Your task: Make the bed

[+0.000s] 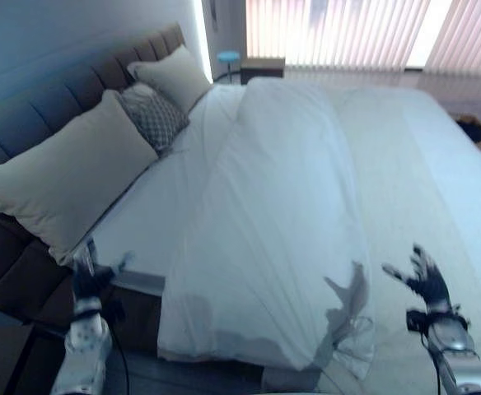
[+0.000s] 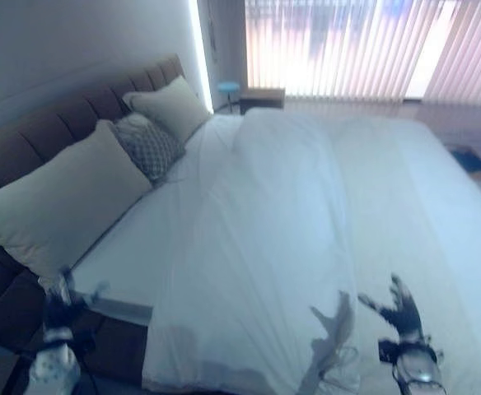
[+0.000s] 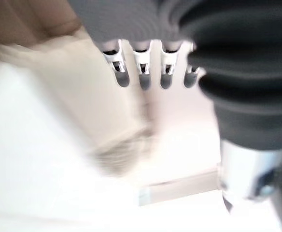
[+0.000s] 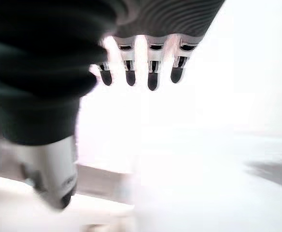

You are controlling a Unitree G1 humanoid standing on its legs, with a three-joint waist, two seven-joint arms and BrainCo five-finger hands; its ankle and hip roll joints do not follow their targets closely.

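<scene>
One wide bed (image 1: pixel 438 164) with a pale fitted sheet is seen, backed by one dark padded headboard (image 1: pixel 51 99) of upright panels. Three pillows are counted against that headboard: two large plain cream pillows, the nearer (image 1: pixel 63 185) and the farther (image 1: pixel 175 76), and one smaller grey patterned cushion (image 1: pixel 151 117) between them. One white rumpled duvet (image 1: pixel 273 230) is spread down the middle of the bed. One small round blue-topped side table (image 1: pixel 228 58) is counted beyond the bed. Two robot hands are counted, the left robot hand (image 1: pixel 88 284) and the right robot hand (image 1: pixel 426 276).
</scene>
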